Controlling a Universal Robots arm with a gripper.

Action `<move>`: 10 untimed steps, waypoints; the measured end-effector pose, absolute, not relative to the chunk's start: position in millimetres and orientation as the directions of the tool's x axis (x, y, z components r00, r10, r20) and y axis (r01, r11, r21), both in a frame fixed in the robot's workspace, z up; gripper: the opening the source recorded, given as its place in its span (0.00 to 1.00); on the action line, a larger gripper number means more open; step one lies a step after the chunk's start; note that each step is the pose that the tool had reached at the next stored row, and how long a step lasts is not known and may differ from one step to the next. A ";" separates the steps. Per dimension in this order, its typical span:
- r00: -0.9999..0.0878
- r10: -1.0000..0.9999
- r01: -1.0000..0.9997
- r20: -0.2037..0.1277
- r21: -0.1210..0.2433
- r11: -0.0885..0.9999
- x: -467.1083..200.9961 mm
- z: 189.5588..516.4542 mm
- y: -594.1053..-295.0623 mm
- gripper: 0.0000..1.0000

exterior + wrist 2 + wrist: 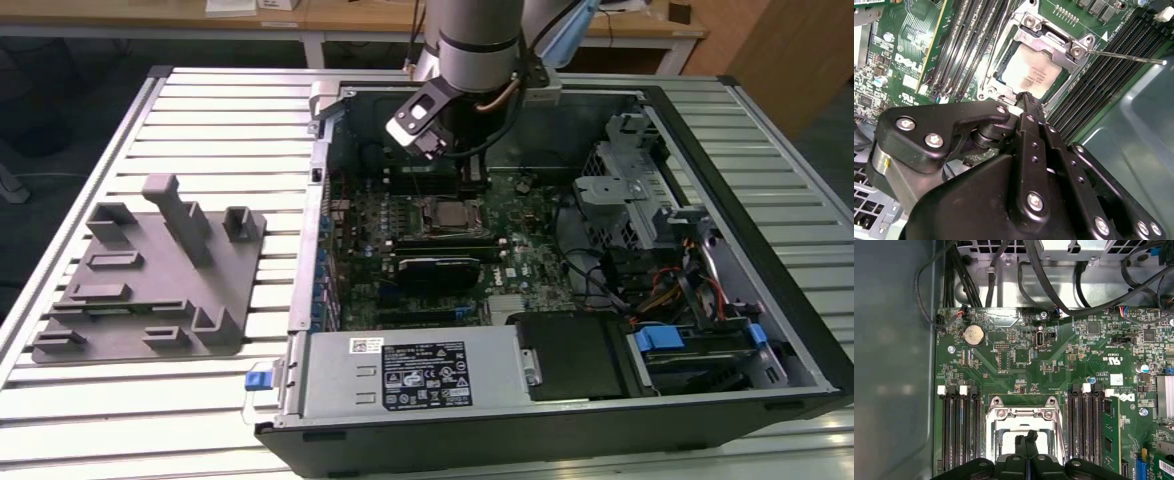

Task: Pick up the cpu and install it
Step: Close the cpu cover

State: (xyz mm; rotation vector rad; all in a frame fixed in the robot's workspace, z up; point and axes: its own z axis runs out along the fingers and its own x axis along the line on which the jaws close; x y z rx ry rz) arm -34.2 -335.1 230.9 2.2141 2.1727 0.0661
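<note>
I see the cpu (pixel 1030 75), a pale silver square with a thin rim, lying flat in the socket (pixel 1050 44). My gripper (pixel 1026 96) is near its edge, fingers together, holding nothing.

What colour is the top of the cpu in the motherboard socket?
Pale silver-grey metal; the cpu shows best in the second wrist view.

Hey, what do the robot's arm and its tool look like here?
The arm is a silver-grey cylinder with a dark ring, with a copper-coloured cable beside its wrist. The tool is matt black: flat linked bars joined by silver screws, narrowing to a thin tip.
</note>
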 end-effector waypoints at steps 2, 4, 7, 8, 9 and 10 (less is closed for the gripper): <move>0.019 1.000 0.998 0.003 0.057 -0.019 -34.6 230.7 -335.1 0.11; 0.019 1.000 0.998 0.003 0.057 -0.019 -35.1 230.5 -335.1 0.11; 0.019 1.000 0.998 0.003 0.058 -0.019 -35.8 230.2 -335.1 0.11; 0.019 1.000 0.998 0.003 0.057 -0.019 -36.0 230.2 -335.1 0.11; 0.019 1.000 0.998 0.003 0.058 -0.019 -36.2 230.1 -335.1 0.11; 0.019 1.000 0.998 0.003 0.058 -0.019 -36.5 230.0 -335.1 0.11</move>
